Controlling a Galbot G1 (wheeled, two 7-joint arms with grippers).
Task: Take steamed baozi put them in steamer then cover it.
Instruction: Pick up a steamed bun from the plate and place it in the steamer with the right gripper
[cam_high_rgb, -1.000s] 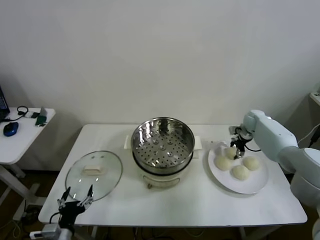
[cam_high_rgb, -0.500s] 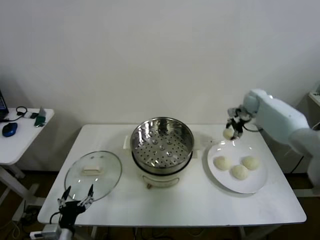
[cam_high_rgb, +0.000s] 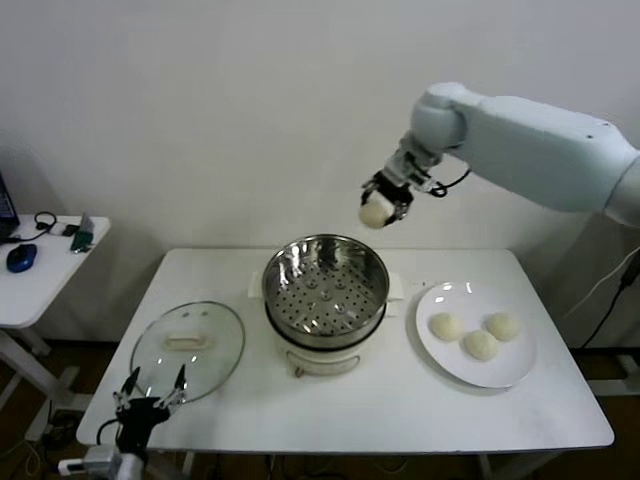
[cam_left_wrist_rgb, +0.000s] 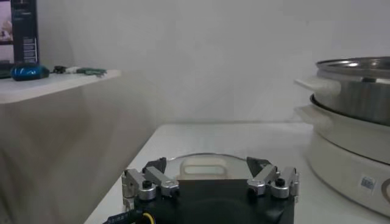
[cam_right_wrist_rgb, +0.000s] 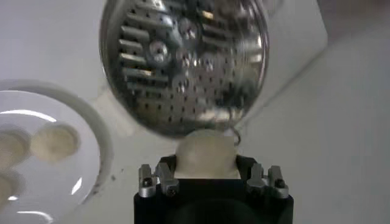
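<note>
Left pincer (cam_high_rgb: 150, 392): released, jaws spread wide, parked low at the tabletop (cam_high_rgb: 350, 420) edge, well to the left of the steamer (cam_high_rgb: 325, 290) and just in front of the cover (cam_high_rgb: 187, 348); idle.
Cover: lies flat on the tabletop left of the steamer, white bar handle up, not yet needed.
Steamer: open at mid-tabletop, perforated tray bare, no bun inside.
Right pincer (cam_high_rgb: 383, 203): grasping one steamed baozi (cam_high_rgb: 375, 213), raised above the steamer's back right rim.
Plate (cam_high_rgb: 500, 375): right of the steamer, with three steamed baozi (cam_high_rgb: 480, 343) remaining on it.
Step in hand: carrying the first bun across to the steamer, by my reading; three more and the cover remain.
Next move calls for: bringing the bun over the tray's middle, lowering it inside the steel wall, then letting go gently so the soft dough neither sticks nor rolls.
Head view alone shows: both arms, the cover and the plate together.
Left wrist view alone shows: the cover's handle (cam_left_wrist_rgb: 203, 165) between the spread fingers (cam_left_wrist_rgb: 146, 182), the steamer's side beyond.
Right wrist view alone shows: the bun (cam_right_wrist_rgb: 206, 153) seated between the jaws, the tray (cam_right_wrist_rgb: 183, 61) beneath.
</note>
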